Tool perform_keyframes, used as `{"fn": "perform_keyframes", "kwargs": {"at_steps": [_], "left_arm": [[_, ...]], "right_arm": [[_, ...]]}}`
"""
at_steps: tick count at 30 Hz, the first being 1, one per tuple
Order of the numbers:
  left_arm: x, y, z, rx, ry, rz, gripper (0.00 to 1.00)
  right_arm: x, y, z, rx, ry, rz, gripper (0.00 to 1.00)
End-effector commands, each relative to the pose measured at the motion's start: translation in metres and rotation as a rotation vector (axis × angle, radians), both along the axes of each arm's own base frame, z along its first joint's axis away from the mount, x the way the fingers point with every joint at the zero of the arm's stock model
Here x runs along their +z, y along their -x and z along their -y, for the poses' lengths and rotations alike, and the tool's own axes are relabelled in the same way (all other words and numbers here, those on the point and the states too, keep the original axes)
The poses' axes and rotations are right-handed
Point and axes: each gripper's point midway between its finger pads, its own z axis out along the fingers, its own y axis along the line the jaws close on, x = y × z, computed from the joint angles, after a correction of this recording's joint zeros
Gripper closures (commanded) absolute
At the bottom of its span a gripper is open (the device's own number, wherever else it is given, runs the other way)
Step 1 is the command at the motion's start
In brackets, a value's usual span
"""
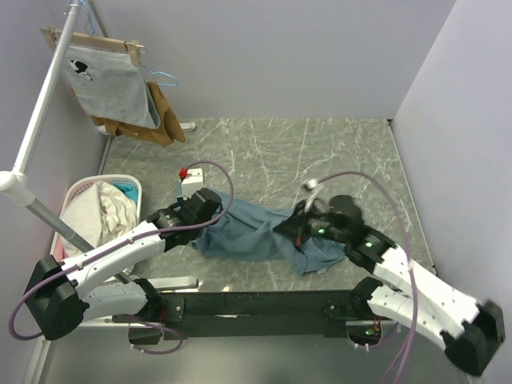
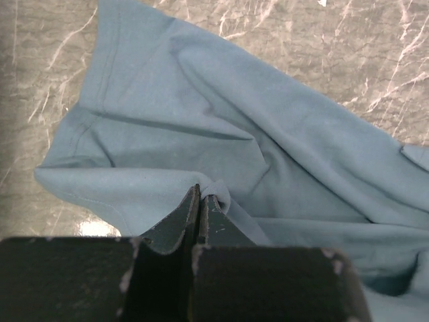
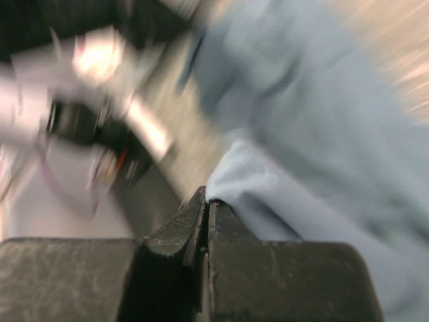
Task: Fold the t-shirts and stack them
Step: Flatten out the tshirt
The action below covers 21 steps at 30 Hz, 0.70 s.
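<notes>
One teal-blue t-shirt (image 1: 244,232) is noted lying crumpled on the grey marbled table (image 1: 320,152), in the lower centre of the overhead frame, stretched between the two arms. A sleeve with a stitched hem is seen at the upper left of the left wrist frame, spread flat on the stone. The left gripper (image 2: 201,193) is placed at the shirt's left end; its jaws are pressed together and a small ridge of blue cloth is clamped between the tips. The right gripper (image 3: 205,196) is placed near the shirt's middle, and the cloth is bunched toward the lower right of the overhead frame. The right wrist frame is heavily smeared, but the jaws are seen closed, and a fold of the shirt's edge is caught at the tips. A white laundry basket (image 1: 76,192) is recorded at the left edge of the overhead frame, on the table, with pale clothes (image 1: 112,210) heaped inside. A grey printed shirt (image 1: 112,88) and a brown garment (image 1: 164,120) are seen on hangers at the upper left, well apart from the teal shirt.
</notes>
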Motion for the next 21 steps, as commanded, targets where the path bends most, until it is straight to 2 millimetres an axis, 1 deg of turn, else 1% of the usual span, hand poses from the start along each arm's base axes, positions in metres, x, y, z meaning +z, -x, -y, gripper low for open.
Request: {"fn": "perform_keyframes", "kwargs": {"at_steps": [1, 2, 3, 4, 5, 6, 7, 8, 9, 10, 11, 12, 13, 14, 15, 16, 17, 19, 21], "left_arm": [[0.006, -0.006, 0.01, -0.023, 0.035, 0.018, 0.99], [0.006, -0.006, 0.011, -0.026, 0.034, 0.016, 0.99], [0.007, -0.006, 0.011, -0.026, 0.036, 0.018, 0.99], [0.007, -0.006, 0.01, -0.024, 0.035, 0.019, 0.99], [0.007, -0.006, 0.01, -0.023, 0.036, 0.019, 0.99], [0.008, -0.007, 0.01, -0.02, 0.034, 0.021, 0.99], [0.008, -0.006, 0.009, -0.021, 0.033, 0.018, 0.99], [0.008, -0.006, 0.007, -0.015, 0.026, 0.018, 0.99], [0.007, -0.005, 0.006, -0.013, 0.021, 0.014, 0.99], [0.009, -0.005, 0.005, -0.009, 0.021, 0.02, 0.99], [0.009, -0.005, 0.004, -0.005, 0.02, 0.021, 0.98], [0.007, -0.004, 0.001, 0.0, 0.014, 0.019, 0.98], [0.008, -0.003, 0.001, 0.001, 0.017, 0.024, 0.97], [0.007, -0.003, 0.0, 0.001, 0.017, 0.024, 0.97], [0.009, -0.003, 0.001, 0.0, 0.024, 0.028, 0.97], [0.008, -0.003, 0.001, -0.001, 0.025, 0.028, 0.97], [0.009, -0.004, 0.002, -0.004, 0.028, 0.028, 0.96], [0.008, -0.004, 0.004, -0.012, 0.03, 0.023, 0.97], [0.007, -0.005, 0.006, -0.014, 0.027, 0.02, 0.98]], "right_arm": [[-0.057, 0.067, -0.043, 0.299, 0.061, -0.222, 0.98], [-0.077, 0.082, -0.056, 0.367, 0.107, -0.278, 0.94], [-0.087, 0.092, -0.062, 0.398, 0.138, -0.303, 0.89], [-0.092, 0.098, -0.07, 0.425, 0.157, -0.321, 0.77], [-0.109, 0.112, -0.078, 0.473, 0.215, -0.36, 0.75], [-0.115, 0.113, -0.081, 0.467, 0.249, -0.365, 0.71], [-0.119, 0.105, -0.083, 0.414, 0.279, -0.345, 0.63], [-0.122, 0.104, -0.081, 0.396, 0.306, -0.341, 0.61], [-0.121, 0.098, -0.078, 0.359, 0.318, -0.321, 0.56], [-0.122, 0.079, -0.071, 0.249, 0.35, -0.272, 0.44], [-0.111, 0.074, -0.063, 0.206, 0.348, -0.242, 0.39], [-0.106, 0.065, -0.056, 0.148, 0.356, -0.213, 0.34], [-0.095, 0.062, -0.044, 0.092, 0.348, -0.19, 0.25], [-0.091, 0.05, -0.033, 0.009, 0.359, -0.154, 0.23], [-0.087, 0.045, -0.025, -0.04, 0.352, -0.153, 0.2], [-0.083, 0.045, -0.014, -0.072, 0.348, -0.15, 0.18], [-0.081, 0.042, -0.007, -0.106, 0.345, -0.148, 0.17], [-0.083, 0.042, 0.007, -0.159, 0.331, -0.19, 0.17], [-0.085, 0.044, 0.011, -0.182, 0.311, -0.222, 0.17]]}}
